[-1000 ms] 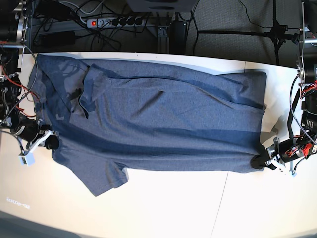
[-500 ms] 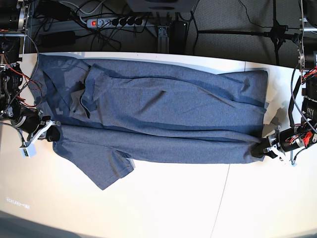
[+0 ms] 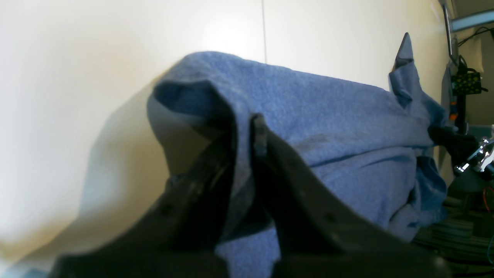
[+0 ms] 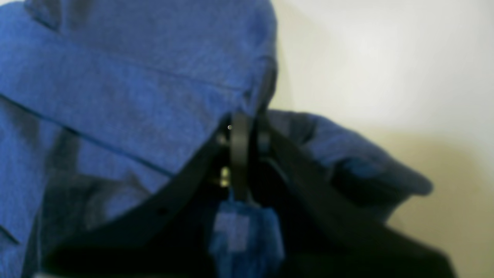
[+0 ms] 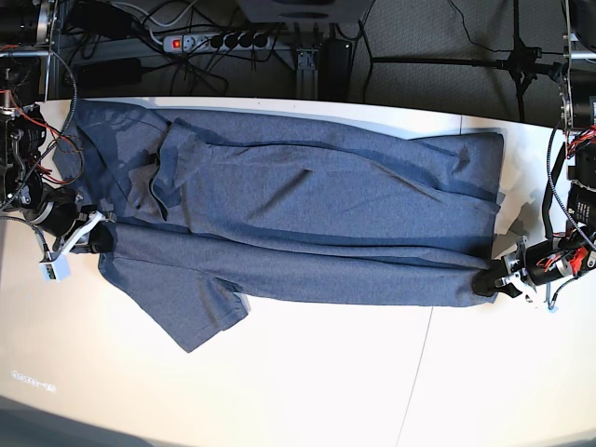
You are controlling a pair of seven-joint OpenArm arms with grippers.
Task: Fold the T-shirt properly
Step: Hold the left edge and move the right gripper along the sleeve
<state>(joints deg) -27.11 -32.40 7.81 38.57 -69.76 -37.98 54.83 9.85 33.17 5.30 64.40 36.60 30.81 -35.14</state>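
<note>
The blue-grey T-shirt (image 5: 307, 214) lies spread across the white table, neck end at the left, hem at the right, its near long edge lifted and folding back over the body. One sleeve (image 5: 191, 312) hangs toward the front. My left gripper (image 5: 489, 281) is shut on the near hem corner; in the left wrist view the jaws (image 3: 247, 131) pinch a fold of the T-shirt (image 3: 328, 116). My right gripper (image 5: 96, 240) is shut on the near shoulder edge; in the right wrist view the jaws (image 4: 247, 127) clamp the T-shirt (image 4: 135, 85). No lettering shows on the shirt.
The white table (image 5: 372, 391) is bare in front of the shirt. A power strip (image 5: 219, 40) and cables lie on the floor behind the table. A tripod stand (image 5: 517, 56) stands at the back right. Arm bases and wiring stand at both table ends.
Both grippers have carried the shirt's near edge away from the table front, toward the back. The fold line has shifted back and the hanging sleeve followed. Both stay shut on the cloth.
</note>
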